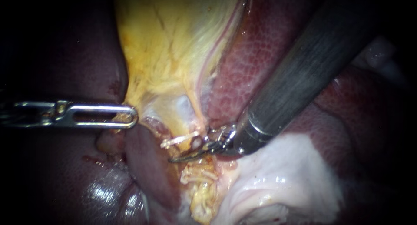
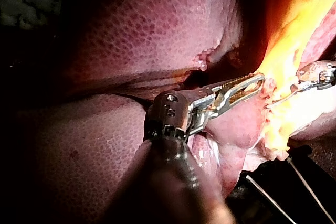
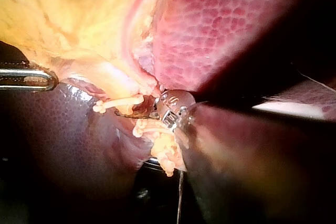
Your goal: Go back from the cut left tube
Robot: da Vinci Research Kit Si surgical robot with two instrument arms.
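The yellow gallbladder [image 1: 169, 42] hangs down the middle between dark red liver lobes. At its lower end a pale cut tube [image 1: 178, 141] sticks out to the left as a short stump. My right instrument [image 1: 173, 159] comes in from the upper right. Its thin curved blades lie together just below the stump, shut and holding nothing. In the right wrist view the tube [image 3: 118, 103] lies to the left of the right instrument's wrist. My left instrument [image 1: 130, 116] enters from the left, its slotted jaws shut on the gallbladder's yellow edge [image 2: 265, 85].
The liver [image 1: 256, 64] rises right of the gallbladder, behind the right shaft [image 1: 312, 60]. Pale white tissue [image 1: 282, 177] lies under the right instrument's wrist. Frayed yellow-white tissue [image 1: 200, 190] hangs below the blades. A dark liver lobe [image 1: 56, 181] fills the lower left.
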